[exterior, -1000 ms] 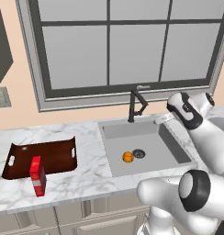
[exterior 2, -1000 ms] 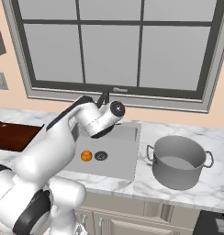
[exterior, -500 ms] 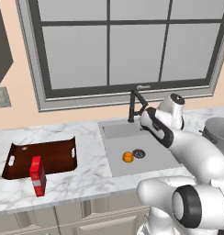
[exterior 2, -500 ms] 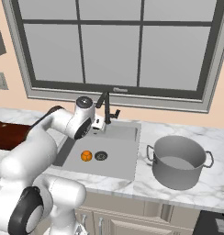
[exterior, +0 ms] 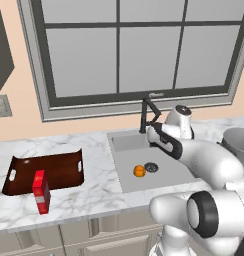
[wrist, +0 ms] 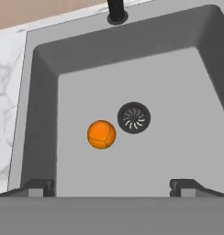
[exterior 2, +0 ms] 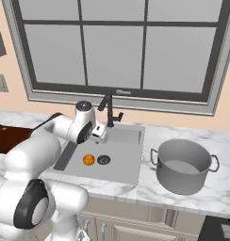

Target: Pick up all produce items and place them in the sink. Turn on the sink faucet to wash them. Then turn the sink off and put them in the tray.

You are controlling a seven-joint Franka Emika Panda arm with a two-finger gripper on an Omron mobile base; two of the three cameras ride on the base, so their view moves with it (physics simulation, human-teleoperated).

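A: Left base view? The small round orange fruit lies in the grey recessed sink, drain at its 3 o'clock; red box beside the reddish-brown wooden tray.

B: Right base view: grey pot at the sink's 3 o'clock; the arm has swung in below the thin black faucet.

A: Hand view: gripper spread wide, holding nothing, fruit near the centre.

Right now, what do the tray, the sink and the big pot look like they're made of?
The tray: probably wood, reddish-brown and slightly glossy. The sink: flat grey, maybe steel or stone; no shine to tell. The pot: likely metal, smooth grey with soft shading.
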